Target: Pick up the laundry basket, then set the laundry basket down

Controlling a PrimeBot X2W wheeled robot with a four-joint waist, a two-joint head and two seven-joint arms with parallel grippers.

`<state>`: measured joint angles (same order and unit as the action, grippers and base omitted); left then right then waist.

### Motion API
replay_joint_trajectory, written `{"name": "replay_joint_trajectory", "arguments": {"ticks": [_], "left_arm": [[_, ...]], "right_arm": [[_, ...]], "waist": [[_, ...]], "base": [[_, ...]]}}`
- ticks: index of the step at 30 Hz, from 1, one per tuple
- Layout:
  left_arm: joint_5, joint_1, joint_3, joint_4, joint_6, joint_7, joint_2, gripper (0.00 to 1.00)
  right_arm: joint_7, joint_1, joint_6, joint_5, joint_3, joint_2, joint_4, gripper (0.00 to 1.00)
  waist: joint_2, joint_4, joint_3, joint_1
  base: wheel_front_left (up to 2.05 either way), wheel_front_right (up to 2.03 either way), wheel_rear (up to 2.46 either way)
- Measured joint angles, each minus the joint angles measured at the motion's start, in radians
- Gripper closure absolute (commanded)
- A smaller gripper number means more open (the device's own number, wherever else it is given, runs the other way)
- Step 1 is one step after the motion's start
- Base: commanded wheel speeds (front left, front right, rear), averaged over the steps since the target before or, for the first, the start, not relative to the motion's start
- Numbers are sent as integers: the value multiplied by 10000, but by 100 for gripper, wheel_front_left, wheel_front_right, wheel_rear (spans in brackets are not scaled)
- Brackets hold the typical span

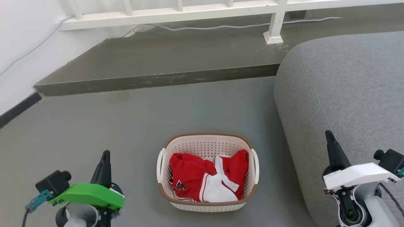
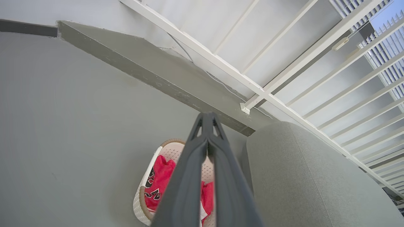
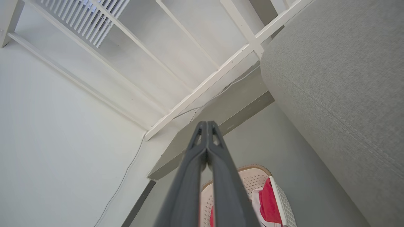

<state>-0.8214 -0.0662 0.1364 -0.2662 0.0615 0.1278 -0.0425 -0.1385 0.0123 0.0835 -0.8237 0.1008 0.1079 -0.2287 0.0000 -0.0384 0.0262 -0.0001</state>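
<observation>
**A:** Black fingers on the left gripper (image 1: 105,156): spread or not?

**B:** Pressed together, tips meeting, nothing between them. It sits at the near left above the floor (image 1: 94,126), pointing far.

**A:** And the right gripper (image 1: 330,137)?

**B:** The same, its fingers flat against each other and empty. It is at the near right, over the near edge of the sofa (image 1: 347,94).

**A:** Where is the basket (image 1: 206,145)?

**B:** Upright on the floor between the two, right of the left gripper and left of the right one, touching neither. Its white handles face left and right, one toward each gripper.

**A:** Anything inside?

**B:** A red and white jersey (image 1: 189,173), crumpled, lying below the brown rim.

**A:** And around it?

**B:** The sofa stands near its right side, with a strip of floor between them. Farther off runs a grey step (image 1: 157,56), with a white railing (image 1: 189,12) and a thin cable (image 1: 221,26) on top of it.
</observation>
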Motion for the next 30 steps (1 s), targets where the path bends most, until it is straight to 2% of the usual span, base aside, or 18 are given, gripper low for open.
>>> {"name": "replay_joint_trajectory", "arguments": {"ticks": [30], "left_arm": [[-3101,0,-800,-79,192,-930,4,100]], "right_arm": [[913,207,132,-3150,-859,-180,-203,100]], "waist": [[0,154,-95,0]], "base": [[0,0,0]]}}
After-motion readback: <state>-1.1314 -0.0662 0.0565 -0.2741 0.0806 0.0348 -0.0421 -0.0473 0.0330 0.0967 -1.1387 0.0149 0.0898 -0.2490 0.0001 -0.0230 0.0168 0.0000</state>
